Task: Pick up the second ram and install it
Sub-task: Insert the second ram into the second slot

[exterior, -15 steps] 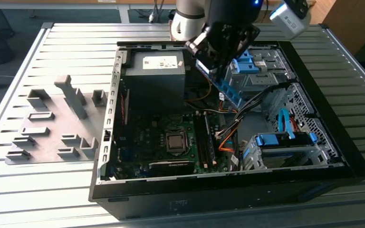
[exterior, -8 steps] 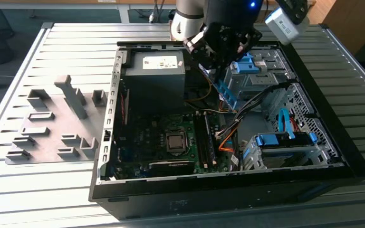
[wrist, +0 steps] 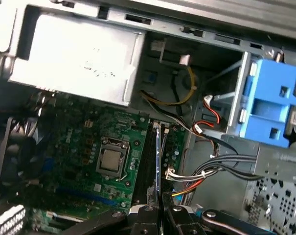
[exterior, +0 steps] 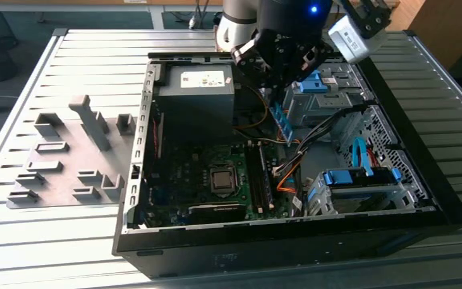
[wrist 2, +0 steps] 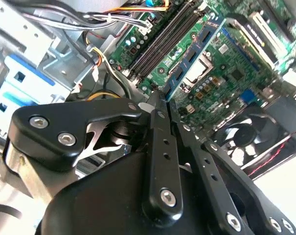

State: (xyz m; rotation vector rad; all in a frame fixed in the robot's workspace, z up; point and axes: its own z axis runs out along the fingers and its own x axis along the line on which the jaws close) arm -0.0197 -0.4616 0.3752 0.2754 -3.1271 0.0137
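Firstly, surface: a slatted metal table (exterior: 22,241) carries an open computer case (exterior: 295,244) lying on its side.
Room: a wooden panel (exterior: 447,24) stands beyond the table, behind the arm.
Beside the case: grey bracket blocks (exterior: 70,156) sit on a grey plate, well apart from the gripper, at the exterior view's left.
Arm pose: the arm reaches down into the case from its far edge, with the gripper (exterior: 279,103) over the interior, near the power supply (exterior: 195,96).
Gripper state: fingers (wrist 2: 160,142) pinched together on one end of the second ram (exterior: 284,125), one on each flat face.
Ram position: the stick extends from the fingertips towards the motherboard (exterior: 183,174), tilted in the exterior view, seemingly clear of the board.
Alignment: in the first wrist view the ram (wrist: 158,161) shows edge-on, running along the dark memory slots (wrist: 148,161) directly ahead of the gripper (wrist: 161,209).
Nearby: the processor socket (wrist: 110,157) lies beside the slots; blue drive latches (exterior: 360,177) sit beyond them.
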